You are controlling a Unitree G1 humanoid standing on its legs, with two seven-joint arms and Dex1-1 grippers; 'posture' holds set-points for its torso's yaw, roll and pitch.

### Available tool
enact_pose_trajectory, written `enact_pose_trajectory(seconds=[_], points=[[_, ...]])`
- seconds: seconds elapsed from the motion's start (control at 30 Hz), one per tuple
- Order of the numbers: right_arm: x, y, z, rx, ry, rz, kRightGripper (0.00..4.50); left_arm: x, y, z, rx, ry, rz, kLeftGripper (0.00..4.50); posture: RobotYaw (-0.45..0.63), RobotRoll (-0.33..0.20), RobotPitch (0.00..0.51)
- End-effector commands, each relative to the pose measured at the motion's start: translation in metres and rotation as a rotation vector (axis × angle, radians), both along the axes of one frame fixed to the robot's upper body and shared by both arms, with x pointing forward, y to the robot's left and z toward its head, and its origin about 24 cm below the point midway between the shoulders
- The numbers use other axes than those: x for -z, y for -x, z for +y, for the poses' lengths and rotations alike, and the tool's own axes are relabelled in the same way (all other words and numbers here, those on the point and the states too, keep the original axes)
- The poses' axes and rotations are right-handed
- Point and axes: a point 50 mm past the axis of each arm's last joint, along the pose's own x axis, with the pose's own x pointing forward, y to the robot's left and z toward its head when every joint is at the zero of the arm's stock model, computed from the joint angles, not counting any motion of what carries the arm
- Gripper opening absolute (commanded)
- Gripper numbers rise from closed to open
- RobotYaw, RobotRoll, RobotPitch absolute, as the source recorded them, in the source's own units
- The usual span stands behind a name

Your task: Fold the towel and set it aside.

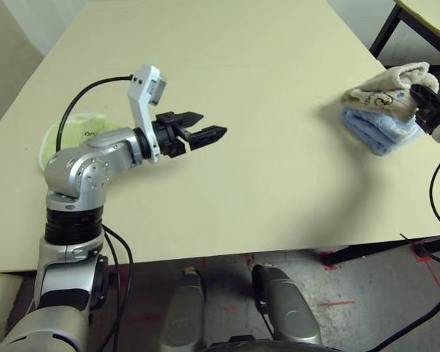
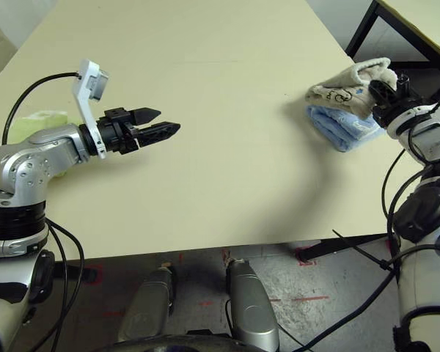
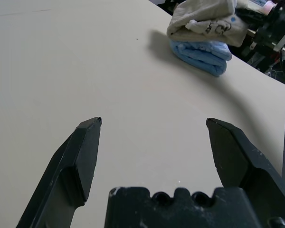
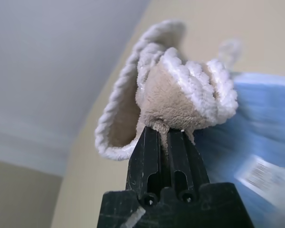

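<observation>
The towel [image 1: 385, 92] is beige terry with white stitched edging and a small dark embroidered mark. The folded towel [image 1: 381, 130] under it at the table's [image 1: 264, 110] right edge is light blue. Near the left edge lies a lime-green towel [image 1: 66, 136]. The table is pale cream-yellow. Both grippers' fingers [image 3: 80, 156] are black.

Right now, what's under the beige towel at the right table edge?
A folded light blue towel lies under the beige towel, its front folds sticking out. The right gripper is shut on the beige towel's edge. The blue towel's covered top is hidden.
</observation>
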Motion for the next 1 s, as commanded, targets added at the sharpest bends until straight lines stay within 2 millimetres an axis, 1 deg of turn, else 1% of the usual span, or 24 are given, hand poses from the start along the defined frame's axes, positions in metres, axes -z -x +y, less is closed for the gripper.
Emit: enact_pose_trajectory(seconds=[0.03,0.13,0.2,0.23,0.3,0.33,0.43,0.5,0.57,0.6,0.8,0.93,1.0], points=[[0.016,0.004,-0.005,0.066,-0.021,0.091,0.01,0.000,0.002,-0.001,0.017,-0.013,-0.010,4.50,0.07,0.000,0.117],[0.029,0.006,-0.005,0.121,-0.023,0.189,0.01,0.001,0.002,0.000,0.018,-0.026,-0.011,4.50,0.07,0.000,0.118],[0.033,0.007,-0.007,0.152,-0.027,0.218,0.01,0.001,0.002,-0.001,0.018,-0.033,-0.011,4.50,0.07,0.000,0.118],[0.034,0.008,-0.009,0.172,-0.023,0.226,0.63,0.002,0.002,-0.001,0.019,-0.038,-0.010,4.50,0.07,0.000,0.118],[0.035,0.010,-0.012,0.195,-0.015,0.228,1.22,0.002,0.002,-0.001,0.022,-0.044,-0.008,4.50,0.07,0.000,0.120],[0.035,0.012,-0.014,0.202,-0.006,0.226,1.68,0.003,0.003,-0.001,0.024,-0.047,-0.006,4.50,0.07,0.000,0.120],[0.032,0.015,-0.019,0.187,0.043,0.163,2.81,0.004,0.003,-0.001,0.028,-0.057,-0.003,4.50,0.06,0.000,0.123],[0.028,0.019,-0.025,0.200,0.088,0.081,3.52,0.005,0.004,-0.001,0.032,-0.061,-0.001,4.50,0.06,0.000,0.126],[0.020,0.028,-0.035,0.238,0.161,-0.086,4.28,0.006,0.004,-0.002,0.037,-0.063,0.001,4.50,0.06,0.000,0.128],[0.019,0.034,-0.039,0.263,0.198,-0.149,4.47,0.007,0.004,-0.003,0.041,-0.063,0.003,4.50,0.05,0.000,0.129],[0.032,0.056,-0.056,0.396,0.279,-0.162,4.47,0.009,0.005,-0.004,0.051,-0.064,0.008,4.50,0.04,0.000,0.133],[0.040,0.064,-0.059,0.426,0.334,-0.151,4.47,0.010,0.004,-0.005,0.054,-0.062,0.012,4.50,0.04,0.000,0.134],[0.037,0.065,-0.059,0.427,0.352,-0.171,4.47,0.009,0.003,-0.005,0.050,-0.058,0.002,4.50,0.04,0.000,0.135]])
